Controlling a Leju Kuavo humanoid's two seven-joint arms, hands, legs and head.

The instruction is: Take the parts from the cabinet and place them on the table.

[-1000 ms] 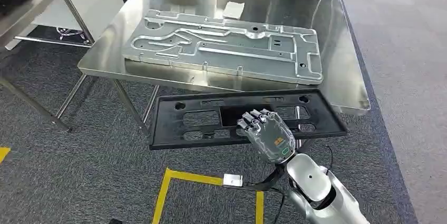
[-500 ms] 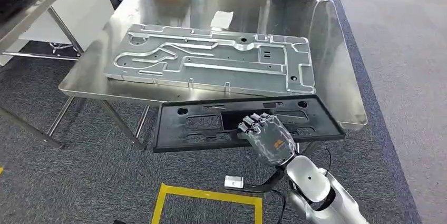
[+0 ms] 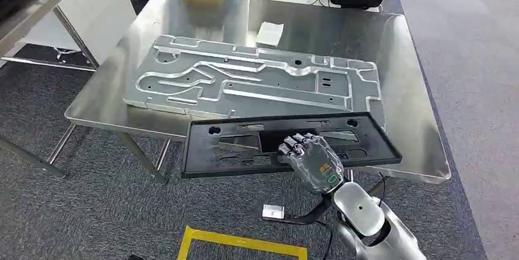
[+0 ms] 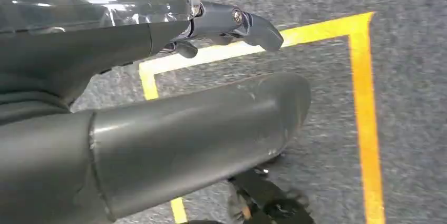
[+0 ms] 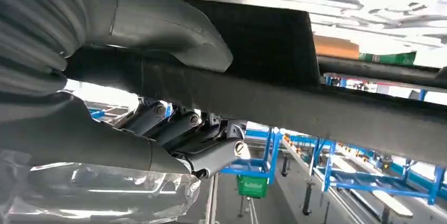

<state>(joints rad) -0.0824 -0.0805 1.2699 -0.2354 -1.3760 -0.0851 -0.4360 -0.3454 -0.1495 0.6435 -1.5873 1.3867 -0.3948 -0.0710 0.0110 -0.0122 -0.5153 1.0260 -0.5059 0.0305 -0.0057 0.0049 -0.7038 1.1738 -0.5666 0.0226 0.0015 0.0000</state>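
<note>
You are carrying a long black frame [image 3: 287,141], a flat panel full of cut-outs, and it is hovering level over the near edge of the steel table [image 3: 343,33], its far rim overlapping the tabletop and its left end hanging out over the carpet. It is looking stiff and fairly light, though its length is giving it leverage to tip (a one-handed hold near the middle is keeping it balanced). Your right hand [image 3: 312,159] is gripping the near rail, thumb on one face and fingers on the other. Just beyond it, the grey metal plate [image 3: 257,76] is lying on the table. Your left hand [image 4: 221,23] is hanging over the floor's yellow tape [image 4: 363,103], fingers open and extended, holding nothing.
</note>
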